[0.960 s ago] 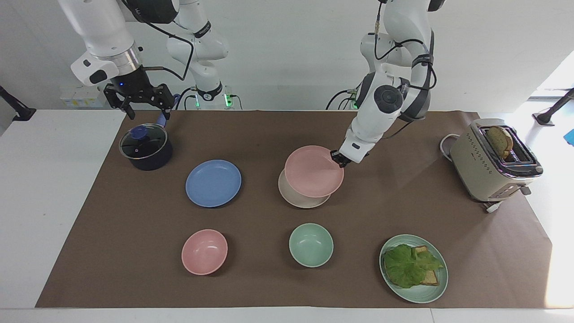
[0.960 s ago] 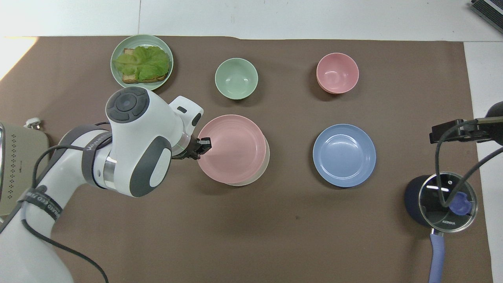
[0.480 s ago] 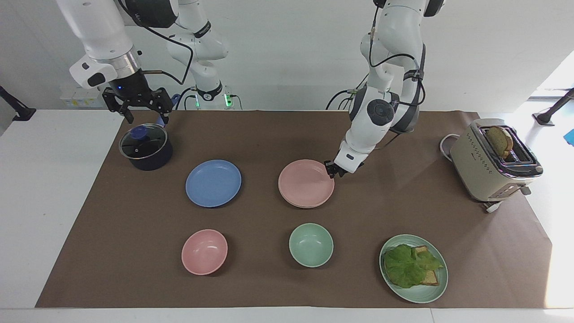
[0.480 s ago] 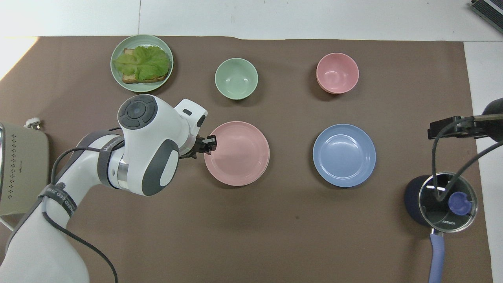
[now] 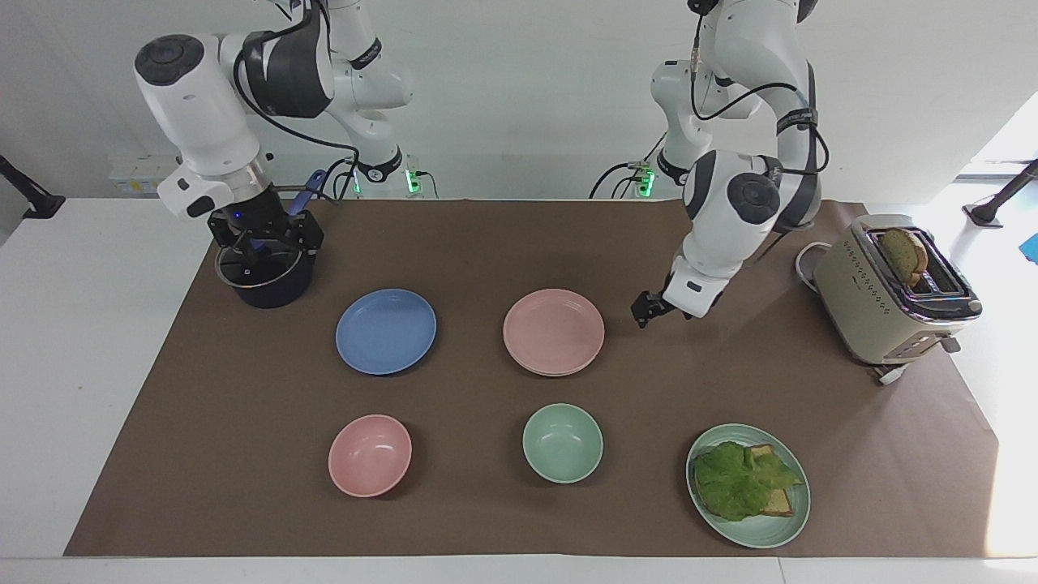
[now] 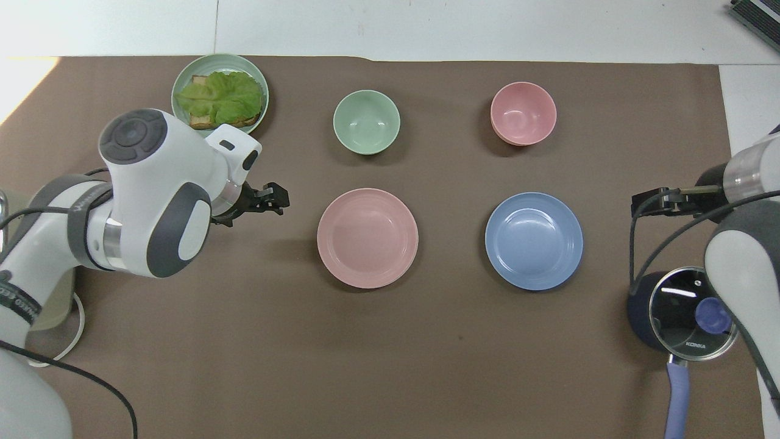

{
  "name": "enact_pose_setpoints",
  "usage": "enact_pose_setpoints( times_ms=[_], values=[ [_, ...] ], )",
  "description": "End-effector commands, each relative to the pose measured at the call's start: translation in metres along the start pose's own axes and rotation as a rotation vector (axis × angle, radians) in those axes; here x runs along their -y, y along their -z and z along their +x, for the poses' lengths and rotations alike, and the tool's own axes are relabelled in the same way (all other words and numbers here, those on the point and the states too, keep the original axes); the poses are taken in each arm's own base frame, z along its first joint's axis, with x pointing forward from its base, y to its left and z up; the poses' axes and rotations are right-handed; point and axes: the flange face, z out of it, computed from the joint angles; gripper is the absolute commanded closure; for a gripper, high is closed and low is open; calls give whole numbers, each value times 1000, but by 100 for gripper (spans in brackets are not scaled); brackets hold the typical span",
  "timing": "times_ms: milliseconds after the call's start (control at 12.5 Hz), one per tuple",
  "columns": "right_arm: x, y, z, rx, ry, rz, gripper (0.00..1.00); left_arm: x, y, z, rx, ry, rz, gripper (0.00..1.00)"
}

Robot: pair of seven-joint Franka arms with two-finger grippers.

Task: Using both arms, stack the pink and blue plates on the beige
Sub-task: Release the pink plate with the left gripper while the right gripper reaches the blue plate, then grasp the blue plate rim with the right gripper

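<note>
So 1 of 2 done: pink plate (image 5: 554, 331) sits on the beige plate (image 5: 559, 371), left gripper (image 5: 646, 309) wide and empty at its 3 o'clock, blue plate (image 5: 386, 330) untouched, right gripper (image 5: 261, 243) open near the pot (image 5: 263, 280).

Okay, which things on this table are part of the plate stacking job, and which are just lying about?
Part of the job:
- pink plate, on top of the beige plate
- blue plate

Just lying about:
- pink bowl
- green bowl
- sandwich plate
- toaster
- lidded pot

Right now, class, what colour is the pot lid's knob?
Blue; the overhead view shows the knob best.
</note>
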Motion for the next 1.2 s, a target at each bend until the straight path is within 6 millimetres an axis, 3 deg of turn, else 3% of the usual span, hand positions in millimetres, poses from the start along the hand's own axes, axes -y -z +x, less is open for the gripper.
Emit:
enact_pose_setpoints(
  times_ms=[0, 160, 320, 560, 720, 800, 880, 1040, 1120],
  values=[
    [3, -54, 21, 3, 27, 6, 0, 30, 35, 9, -44, -89, 62, 0],
    [6, -96, 36, -8, 59, 5, 0, 64, 81, 17, -85, -179, 95, 0],
    [12, -137, 41, -11, 65, 52, 0, 85, 132, 22, -125, -290, 97, 0],
    [12, -190, 27, 9, 104, 71, 0, 92, 189, 8, -120, -286, 97, 0],
    [16, -213, 11, 15, 103, 102, 10, 99, 219, -9, -153, -273, 81, 0],
    [16, -213, 10, 18, 109, 103, 20, 101, 226, -13, -162, -270, 79, 0],
    [17, -214, 9, 22, 126, 104, 36, 103, 228, -14, -170, -269, 78, 0],
    [16, -214, 8, 27, 135, 107, 95, 115, 228, -11, -164, -247, 79, 0],
    [19, -214, 8, 33, 131, 116, 100, 117, 228, -11, -164, -243, 79, 0]
  ],
)
